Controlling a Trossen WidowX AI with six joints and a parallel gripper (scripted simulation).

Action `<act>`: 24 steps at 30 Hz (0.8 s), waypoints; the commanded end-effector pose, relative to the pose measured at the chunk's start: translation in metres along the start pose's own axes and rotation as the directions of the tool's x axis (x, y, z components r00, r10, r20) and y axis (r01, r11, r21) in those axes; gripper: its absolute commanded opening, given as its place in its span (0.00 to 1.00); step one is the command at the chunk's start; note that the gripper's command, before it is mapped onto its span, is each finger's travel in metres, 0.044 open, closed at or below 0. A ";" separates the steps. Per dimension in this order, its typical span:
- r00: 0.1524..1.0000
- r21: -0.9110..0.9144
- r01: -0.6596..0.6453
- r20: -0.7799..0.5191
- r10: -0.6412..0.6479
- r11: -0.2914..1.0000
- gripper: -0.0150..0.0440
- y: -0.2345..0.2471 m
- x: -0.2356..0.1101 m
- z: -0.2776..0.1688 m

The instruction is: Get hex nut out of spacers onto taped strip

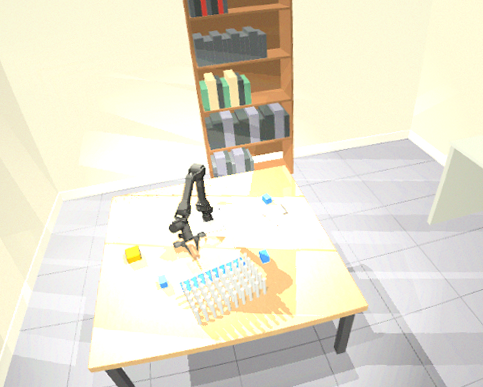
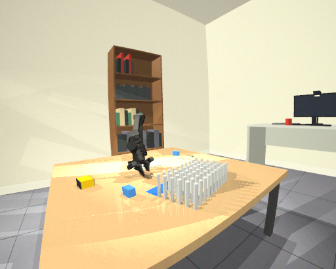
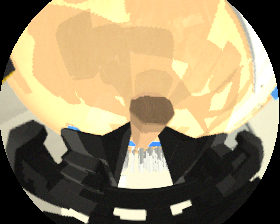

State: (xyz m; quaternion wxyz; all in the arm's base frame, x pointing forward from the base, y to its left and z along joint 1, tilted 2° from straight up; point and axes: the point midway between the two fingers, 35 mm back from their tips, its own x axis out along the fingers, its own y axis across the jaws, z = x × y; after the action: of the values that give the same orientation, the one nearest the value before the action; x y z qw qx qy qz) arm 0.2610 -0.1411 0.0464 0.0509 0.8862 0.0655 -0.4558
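Gripper (image 2: 144, 172) fingers are clamped on the brown handle (image 3: 150, 111) of a tool, which shows in the wrist view as a rounded brown end sticking out between the dark fingers, with the tops of the spacers visible just beyond it. The gripper is angled down low over the surface (image 2: 98, 226), beyond the blue strip, off the far-left side of the spacer field. In the exterior view, the nearest things are the grey standing spacers (image 2: 193, 180), all upright in tidy rows, with the blue taped strip (image 2: 154, 191) lying along their left side. A blue cube (image 2: 128, 191) sits just left of the strip, apart from it. Further left is a yellow block (image 2: 85, 182), well apart from the spacers. The tool's brown handle (image 2: 148, 175) pokes out beneath the gripper, between the cube and the spacers, a little farther back. The hex nut cannot be made out in any view; it is too small or hidden among the spacers. In the top view a second blue cube (image 1: 264, 257) rests at the strip's other end, close to the field's corner. Farther back, a third blue cube (image 2: 176, 153) lies near the far edge of the surface. Behind the arm stands a wooden bookshelf (image 2: 157, 98) against the wall.
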 end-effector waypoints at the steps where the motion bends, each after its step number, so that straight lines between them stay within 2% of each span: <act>1: 1.000 -0.008 -0.007 -0.011 0.006 1.000 0.25 0.002 -0.004 -0.007; 17: 1.000 -0.007 -0.008 -0.012 0.008 1.000 0.25 0.003 -0.012 -0.015; 24: 1.000 -0.008 -0.008 -0.009 0.008 1.000 0.25 0.002 -0.026 -0.002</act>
State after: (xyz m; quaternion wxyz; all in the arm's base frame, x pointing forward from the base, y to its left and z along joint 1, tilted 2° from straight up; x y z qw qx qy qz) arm 0.2576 -0.1427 0.0640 0.0538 0.8860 0.0651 -0.4559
